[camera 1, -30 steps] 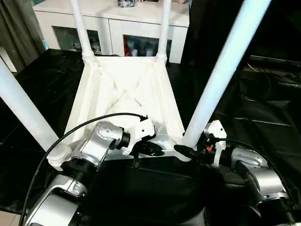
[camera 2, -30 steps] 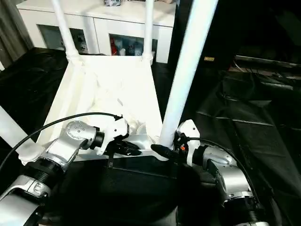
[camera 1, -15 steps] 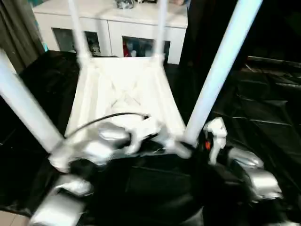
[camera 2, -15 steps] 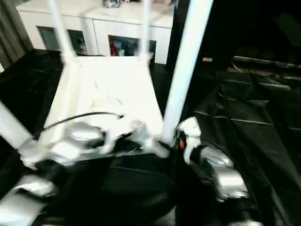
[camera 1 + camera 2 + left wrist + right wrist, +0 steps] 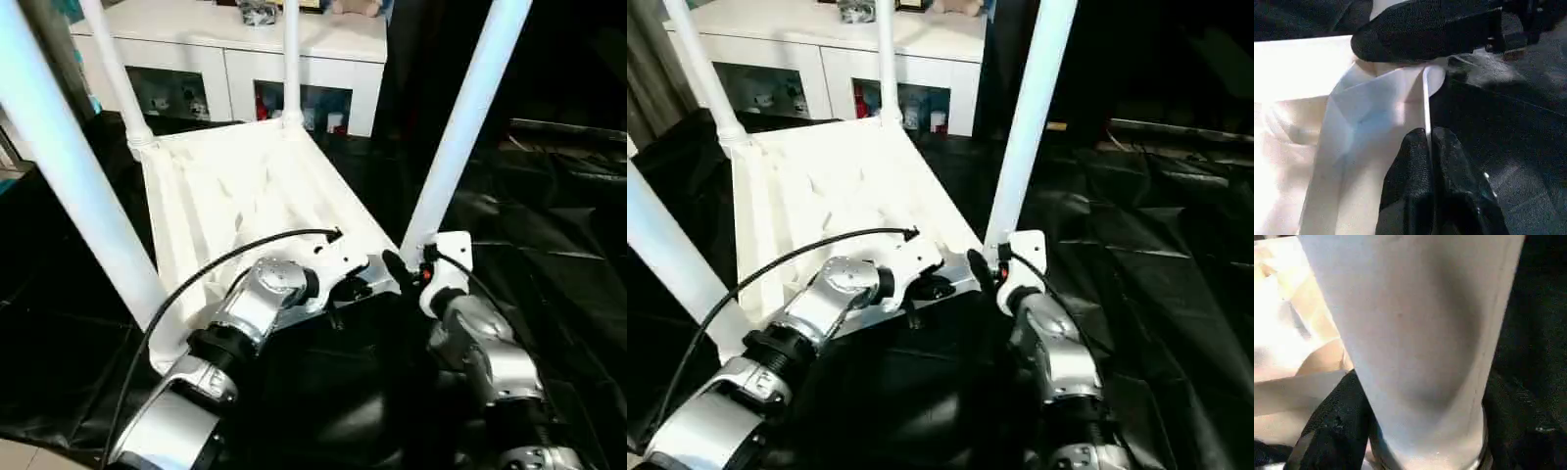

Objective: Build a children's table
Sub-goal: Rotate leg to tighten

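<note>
Your small white plastic children's table (image 5: 245,196) is lying upside down on the black-draped table (image 5: 549,245), ribbed underside up, with all four long tapered white tube legs sticking up out of the corner sockets. So it looks basically assembled, and I'd guess you're seating the last leg or about to flip it.

The near-right leg (image 5: 460,127) is the one you're working. Your right gripper (image 5: 1415,431) has its black fingers spread wide around the base of that leg, one finger (image 5: 1327,431) on each side, hugging it. Your left gripper (image 5: 1430,161) is pinched narrow on the thin rim of the tabletop, right by that same corner.

What I'd worry about: that rim grip is on a thin edge, so if you lift or twist, it could slip off and the whole table swings. Push the leg off-axis and it might pop out of its socket.

The left wrist view is the useful one: it shows the rim actually sandwiched between the fingertips, which the head views hide behind the forearm. The head views give you the white glass-door cabinet (image 5: 235,59) behind.
</note>
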Controlling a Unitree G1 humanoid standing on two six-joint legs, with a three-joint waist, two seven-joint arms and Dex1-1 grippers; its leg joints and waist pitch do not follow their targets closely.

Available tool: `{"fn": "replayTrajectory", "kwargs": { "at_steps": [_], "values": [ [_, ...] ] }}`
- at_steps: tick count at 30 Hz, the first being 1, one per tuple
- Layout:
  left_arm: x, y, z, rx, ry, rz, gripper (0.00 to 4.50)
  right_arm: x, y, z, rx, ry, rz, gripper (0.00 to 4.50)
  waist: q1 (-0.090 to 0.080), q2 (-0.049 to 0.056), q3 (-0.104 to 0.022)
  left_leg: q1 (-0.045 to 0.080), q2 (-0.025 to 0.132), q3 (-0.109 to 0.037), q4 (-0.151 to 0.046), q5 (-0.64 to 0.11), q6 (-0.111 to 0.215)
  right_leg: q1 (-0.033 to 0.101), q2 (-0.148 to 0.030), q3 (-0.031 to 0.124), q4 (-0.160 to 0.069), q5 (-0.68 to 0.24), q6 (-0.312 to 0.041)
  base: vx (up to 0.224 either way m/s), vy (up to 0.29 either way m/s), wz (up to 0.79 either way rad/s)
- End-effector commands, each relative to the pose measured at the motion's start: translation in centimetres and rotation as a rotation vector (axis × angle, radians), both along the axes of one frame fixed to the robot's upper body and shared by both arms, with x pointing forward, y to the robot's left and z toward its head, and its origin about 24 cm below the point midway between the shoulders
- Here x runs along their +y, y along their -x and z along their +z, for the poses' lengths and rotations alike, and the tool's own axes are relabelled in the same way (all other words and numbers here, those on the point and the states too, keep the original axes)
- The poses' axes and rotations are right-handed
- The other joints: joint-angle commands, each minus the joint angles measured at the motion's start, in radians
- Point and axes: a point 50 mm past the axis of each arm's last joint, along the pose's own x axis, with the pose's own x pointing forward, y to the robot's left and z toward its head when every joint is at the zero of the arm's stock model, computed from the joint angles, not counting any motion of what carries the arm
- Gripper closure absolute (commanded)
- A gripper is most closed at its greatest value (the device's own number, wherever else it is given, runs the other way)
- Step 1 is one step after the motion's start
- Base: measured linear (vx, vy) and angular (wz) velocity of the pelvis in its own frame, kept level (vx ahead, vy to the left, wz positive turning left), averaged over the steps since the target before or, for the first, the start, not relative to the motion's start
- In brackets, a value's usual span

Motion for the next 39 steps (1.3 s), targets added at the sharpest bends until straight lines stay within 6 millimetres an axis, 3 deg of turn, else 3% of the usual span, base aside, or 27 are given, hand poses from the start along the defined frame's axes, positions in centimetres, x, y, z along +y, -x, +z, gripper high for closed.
{"fn": "replayTrajectory", "kwargs": {
  "at_steps": [1,3,6,11,14,18,20,21,22,33,39],
  "values": [
    [-0.5,1.2,-0.9,0.030,0.034,-0.089,4.50,3.4,1.1,-0.5,0.037,-0.029,0.273,1.08,0.005,-0.023,-0.035,-0.002,0.036,-0.020,-0.068,-0.259,0.047,0.023,-0.050,0.030,-0.078,-0.308,-0.152,0.000,0.000,0.00],
    [-0.2,1.3,-0.8,0.033,0.036,-0.106,4.50,3.2,1.3,-0.4,0.036,-0.030,0.308,0.92,0.004,-0.023,-0.035,-0.005,0.037,-0.019,-0.067,-0.251,0.056,0.026,-0.051,0.029,-0.075,-0.296,-0.160,0.000,0.000,0.00],
    [1.2,1.8,-0.6,0.059,0.059,-0.216,4.50,1.4,2.0,0.2,0.019,0.013,0.454,0.69,0.007,-0.024,-0.035,-0.007,0.038,-0.019,-0.067,-0.238,0.061,0.030,-0.052,0.029,-0.076,-0.311,-0.157,0.000,0.000,0.00],
    [2.2,2.1,-0.4,0.077,0.057,-0.262,4.50,-1.0,3.4,1.2,0.012,0.037,0.576,0.69,0.016,-0.023,-0.037,0.000,0.044,-0.015,-0.061,-0.205,0.082,0.026,-0.049,0.030,-0.063,-0.204,-0.201,0.000,0.000,0.00],
    [2.8,2.1,-0.5,0.073,0.049,-0.276,4.50,-3.4,4.7,2.1,0.014,0.056,0.629,0.69,0.033,-0.022,-0.038,0.007,0.046,-0.011,-0.057,-0.191,0.097,0.025,-0.048,0.032,-0.059,-0.146,-0.222,0.000,0.000,0.00],
    [3.0,2.3,-0.4,0.073,0.057,-0.289,4.50,-5.6,5.7,2.9,0.015,0.082,0.646,0.69,0.045,-0.025,-0.036,0.002,0.046,-0.011,-0.056,-0.199,0.101,0.030,-0.053,0.032,-0.061,-0.173,-0.214,0.000,0.000,0.00],
    [3.0,2.4,-0.4,0.074,0.058,-0.294,4.50,-6.2,5.9,3.1,0.014,0.095,0.637,0.69,0.045,-0.027,-0.035,-0.001,0.045,-0.013,-0.058,-0.205,0.095,0.030,-0.054,0.031,-0.063,-0.215,-0.200,0.000,0.000,0.00],
    [3.0,2.4,-0.4,0.074,0.058,-0.296,4.50,-6.6,6.0,3.3,0.015,0.104,0.623,0.69,0.046,-0.020,-0.035,0.000,0.045,-0.014,-0.059,-0.209,0.090,0.029,-0.055,0.031,-0.065,-0.226,-0.198,0.000,0.000,0.00],
    [3.1,2.5,-0.4,0.074,0.059,-0.298,4.50,-6.9,6.0,3.3,0.016,0.109,0.615,0.69,0.044,-0.023,-0.035,0.001,0.046,-0.014,-0.060,-0.217,0.080,0.028,-0.053,0.031,-0.067,-0.240,-0.194,0.000,0.000,0.00],
    [3.3,2.6,-0.4,0.079,0.055,-0.312,4.50,-5.2,5.9,2.8,0.002,0.107,0.622,0.69,0.038,-0.024,-0.039,-0.001,0.043,-0.014,-0.055,-0.178,0.091,0.030,-0.051,0.028,-0.058,-0.181,-0.210,0.000,0.000,0.00],
    [3.3,2.7,-0.5,0.083,0.050,-0.318,4.50,-4.3,4.3,2.5,-0.041,0.146,0.560,0.69,0.031,-0.020,-0.040,0.001,0.042,-0.013,-0.054,-0.182,0.081,0.029,-0.050,0.028,-0.058,-0.180,-0.215,0.000,0.000,0.00]
  ]
}}
